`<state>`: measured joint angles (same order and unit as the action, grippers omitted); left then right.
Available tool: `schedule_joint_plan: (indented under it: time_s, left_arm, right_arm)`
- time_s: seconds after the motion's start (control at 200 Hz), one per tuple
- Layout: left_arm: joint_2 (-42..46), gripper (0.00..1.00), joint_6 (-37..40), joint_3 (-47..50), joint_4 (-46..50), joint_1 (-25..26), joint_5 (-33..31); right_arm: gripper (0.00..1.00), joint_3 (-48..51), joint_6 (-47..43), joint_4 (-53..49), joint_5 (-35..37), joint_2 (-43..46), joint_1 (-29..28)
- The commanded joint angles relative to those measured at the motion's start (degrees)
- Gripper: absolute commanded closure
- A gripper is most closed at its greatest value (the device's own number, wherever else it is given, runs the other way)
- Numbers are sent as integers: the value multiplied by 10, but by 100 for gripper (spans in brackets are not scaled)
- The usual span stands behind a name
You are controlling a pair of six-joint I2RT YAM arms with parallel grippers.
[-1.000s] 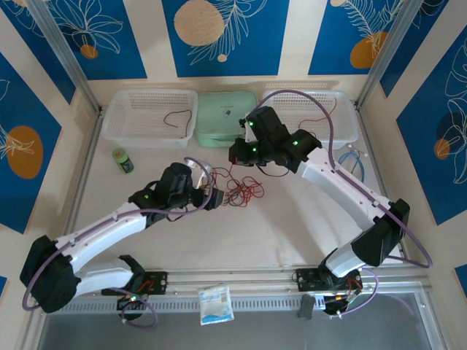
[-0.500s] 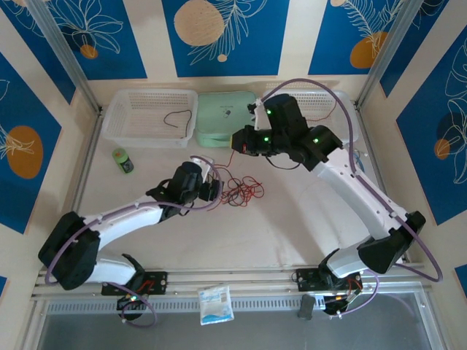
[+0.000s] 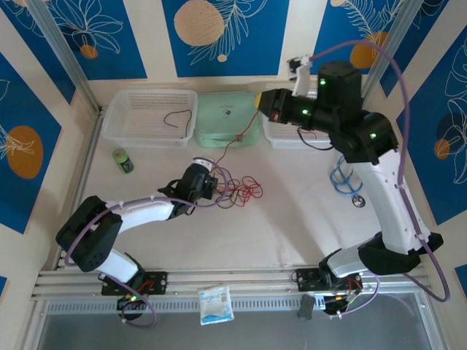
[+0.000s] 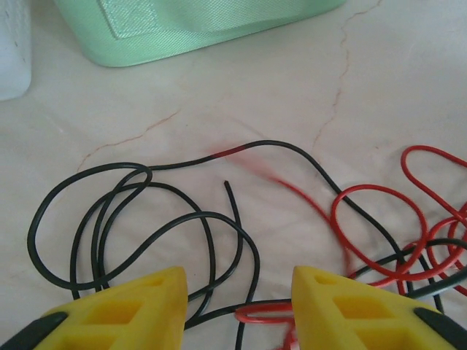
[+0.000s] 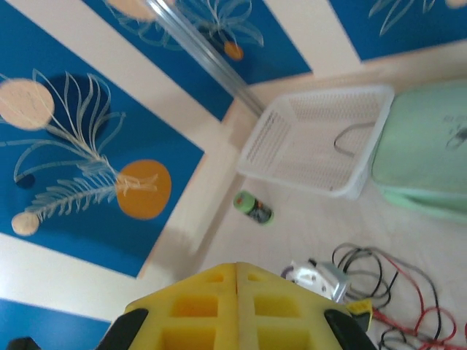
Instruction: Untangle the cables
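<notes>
Two end effectors split the work: the left end effector [image 4: 237, 292] sits low on the bench [image 3: 292, 219], jaws partly apart astride black and red cables [image 3: 237, 191] just ahead of its tips, likely to pin the tangle. The right end effector [image 3: 270, 115], raised and closed tight, seems to pinch a red strand [image 3: 241, 138] running taut below it, so as to draw it free.

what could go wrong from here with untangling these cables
The red cable runs taut from the tangle up to the shut right gripper. Pulling further may cinch knots or drag the whole tangle along.
The left fingers stand apart over both black cable and red loops. Closing here could pinch several strands at once.
</notes>
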<state>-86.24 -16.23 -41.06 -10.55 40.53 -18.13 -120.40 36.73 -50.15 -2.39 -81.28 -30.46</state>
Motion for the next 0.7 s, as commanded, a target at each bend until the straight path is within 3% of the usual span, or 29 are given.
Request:
schedule_joint_plan:
  time_s: [0.0, 0.44, 0.695]
  left_arm:
    - [-7, 60, -13, 18, -4, 1, -19]
    - [5, 63, -28, 57, 0, 1, -35]
    - [-9, 64, -39, 57, 5, 1, -40]
  right_arm:
    - [100, -65, -28, -9, 24, -11, 21]
    - [100, -307, -22, -6, 32, -137, 139]
    - [100, -340, 38, 76, 16, -165, 212]
